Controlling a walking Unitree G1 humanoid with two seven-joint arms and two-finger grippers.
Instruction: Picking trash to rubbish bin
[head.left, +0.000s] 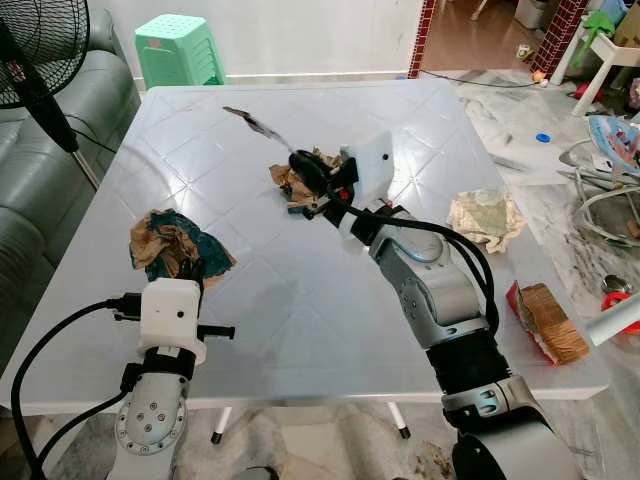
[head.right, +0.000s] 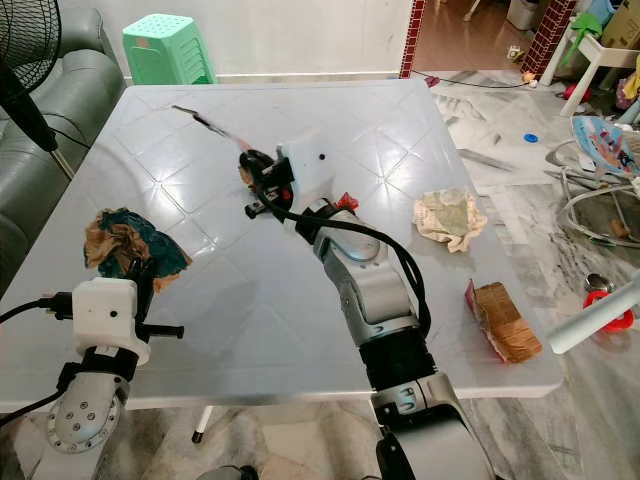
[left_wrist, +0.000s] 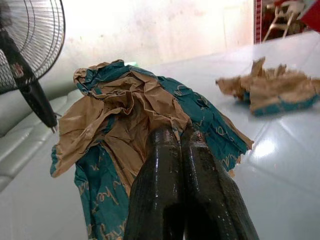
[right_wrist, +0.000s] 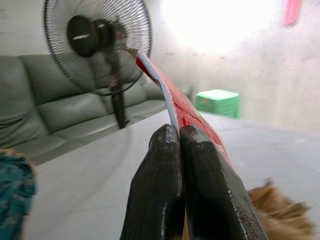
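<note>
Crumpled paper (head.left: 175, 248) on white table (head.left: 300, 320)

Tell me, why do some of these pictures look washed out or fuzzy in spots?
Right wrist view: the wall glows overexposed, and the fan and sofa are soft, while the right gripper pinching a red wrapper is sharp. Left wrist view: glare on the table; the far paper wad is slightly blurred. Eye views: even daylight, sharp.

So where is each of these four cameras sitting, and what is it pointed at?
Left eye view: on the head, looking down at the white table; both arms show.
Right eye view: same scene, shifted sideways.
Left wrist view: along the left gripper, shut on teal-brown crumpled paper.
Right wrist view: along the right gripper, shut on a red wrapper.
Both wrist views share the fan.
</note>
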